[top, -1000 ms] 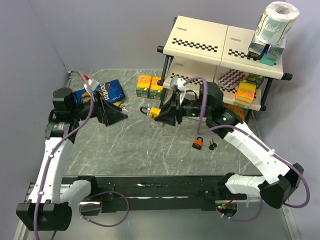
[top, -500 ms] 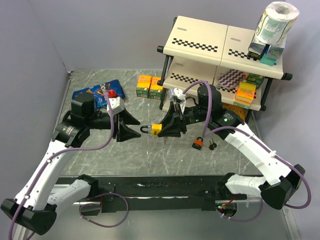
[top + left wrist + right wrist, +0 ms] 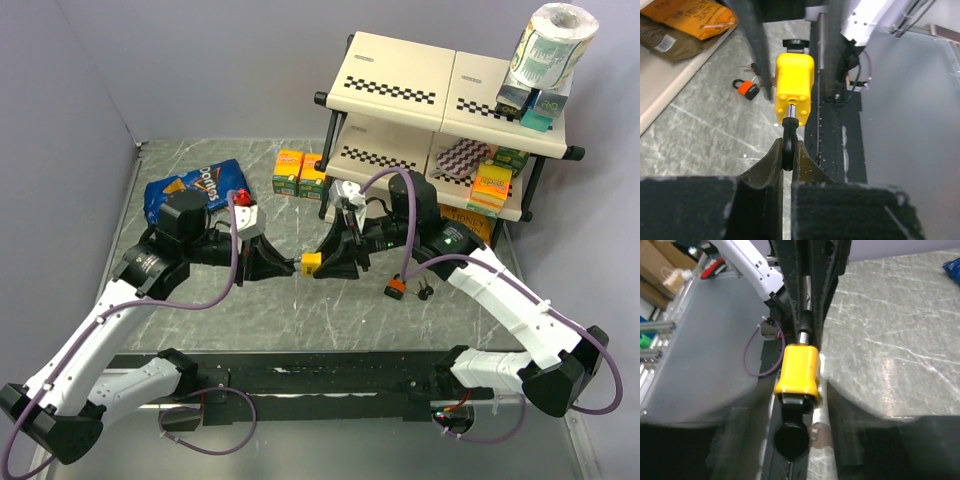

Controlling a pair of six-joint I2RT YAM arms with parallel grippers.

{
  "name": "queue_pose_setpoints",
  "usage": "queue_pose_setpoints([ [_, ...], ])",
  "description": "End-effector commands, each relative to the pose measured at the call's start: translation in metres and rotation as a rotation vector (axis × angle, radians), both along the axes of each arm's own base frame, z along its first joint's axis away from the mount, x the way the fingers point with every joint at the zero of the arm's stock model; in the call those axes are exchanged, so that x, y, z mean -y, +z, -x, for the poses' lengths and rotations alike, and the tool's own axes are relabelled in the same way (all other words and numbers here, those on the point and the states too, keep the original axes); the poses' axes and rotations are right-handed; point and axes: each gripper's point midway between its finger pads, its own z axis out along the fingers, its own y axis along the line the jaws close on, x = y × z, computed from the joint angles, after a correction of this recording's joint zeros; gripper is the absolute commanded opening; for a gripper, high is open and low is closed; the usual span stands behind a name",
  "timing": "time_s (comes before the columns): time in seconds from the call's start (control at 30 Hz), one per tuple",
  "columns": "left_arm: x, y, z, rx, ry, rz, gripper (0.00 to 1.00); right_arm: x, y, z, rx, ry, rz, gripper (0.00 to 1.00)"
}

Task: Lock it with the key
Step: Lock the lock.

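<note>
Left gripper jaws pinch the shackle of 1 yellow padlock; right gripper jaws open around its black key head.

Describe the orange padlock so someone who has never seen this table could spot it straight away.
Start at the three-tier shelf rack at the table's far right. On the tabletop just in front of it lies the orange padlock, with a small bunch of keys beside it. Unlike the yellow padlock, which is held up off the table, it rests flat on the surface.
</note>
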Motion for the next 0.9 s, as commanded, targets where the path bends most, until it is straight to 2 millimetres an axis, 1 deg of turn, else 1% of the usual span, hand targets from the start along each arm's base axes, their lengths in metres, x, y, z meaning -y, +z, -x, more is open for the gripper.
queue_pose_setpoints([
  [0.0,0.002,0.014,-0.007,0.059,0.029,0.033,0.01,0.004,0.025,0.006,0.100,0.003,-0.046,0.79],
  [0.03,0.001,0.016,-0.007,0.052,0.042,0.040,0.01,0.005,0.023,0.005,0.098,-0.007,-0.035,0.90],
  [0.1,0.000,0.014,-0.006,0.052,0.042,0.040,0.01,0.007,0.021,0.002,0.123,-0.034,-0.027,0.94],
  [0.2,0.001,0.012,-0.006,0.052,0.037,0.034,0.01,0.011,0.020,0.000,0.138,-0.053,-0.014,0.98],
  [0.37,0.002,0.010,-0.008,0.039,0.039,0.032,0.01,0.015,0.018,-0.004,0.176,-0.084,0.002,1.00],
  [0.4,0.003,0.008,-0.009,0.021,0.040,0.030,0.01,0.016,0.015,-0.011,0.199,-0.117,0.016,1.00],
  [0.53,0.005,0.003,-0.009,-0.027,0.040,0.029,0.01,0.021,0.012,-0.021,0.236,-0.180,0.035,1.00],
  [0.63,0.006,-0.006,-0.010,-0.066,0.041,0.015,0.01,0.026,0.010,-0.028,0.248,-0.223,0.052,1.00],
  [0.7,0.007,-0.010,-0.010,-0.083,0.041,0.006,0.01,0.028,0.013,-0.029,0.264,-0.230,0.046,1.00],
  [0.87,0.007,-0.006,-0.008,-0.080,0.032,0.024,0.01,0.027,0.010,-0.022,0.249,-0.185,0.050,1.00],
])
